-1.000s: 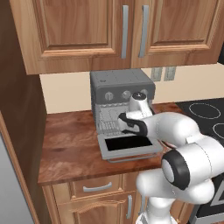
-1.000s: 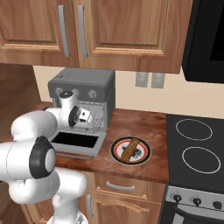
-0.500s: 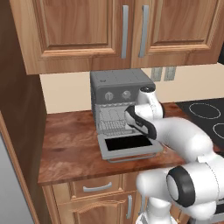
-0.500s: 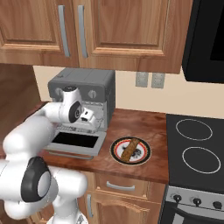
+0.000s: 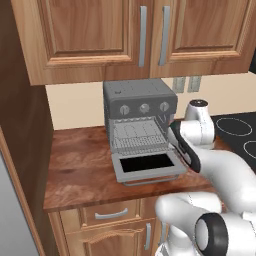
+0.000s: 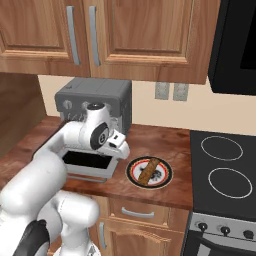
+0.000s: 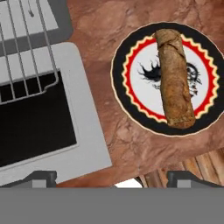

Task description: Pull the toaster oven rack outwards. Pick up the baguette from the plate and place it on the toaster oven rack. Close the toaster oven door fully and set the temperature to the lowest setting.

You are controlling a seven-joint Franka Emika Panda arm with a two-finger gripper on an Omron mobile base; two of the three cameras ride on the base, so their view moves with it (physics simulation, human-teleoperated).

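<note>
Hovering above the wooden counter (image 7: 127,131), the gripper (image 7: 111,177) is holding its jaws spread wide with nothing between them, looking down beside the lowered toaster oven door (image 7: 48,127). The baguette (image 7: 175,78) is lying lengthwise across the plate (image 7: 131,103), ahead of the right fingertip and untouched. The toaster oven rack (image 7: 26,65) is jutting out over the door's black glass, just left of the plate, at the toaster oven's open front.

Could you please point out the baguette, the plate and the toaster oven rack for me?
baguette (image 7: 175,78): hand view, middle of the loaf.
plate (image 7: 120,92): hand view, dark rim on its bare side.
toaster oven rack (image 5: 140,143): left base view, front part of the wire grid, above the open door.
</note>
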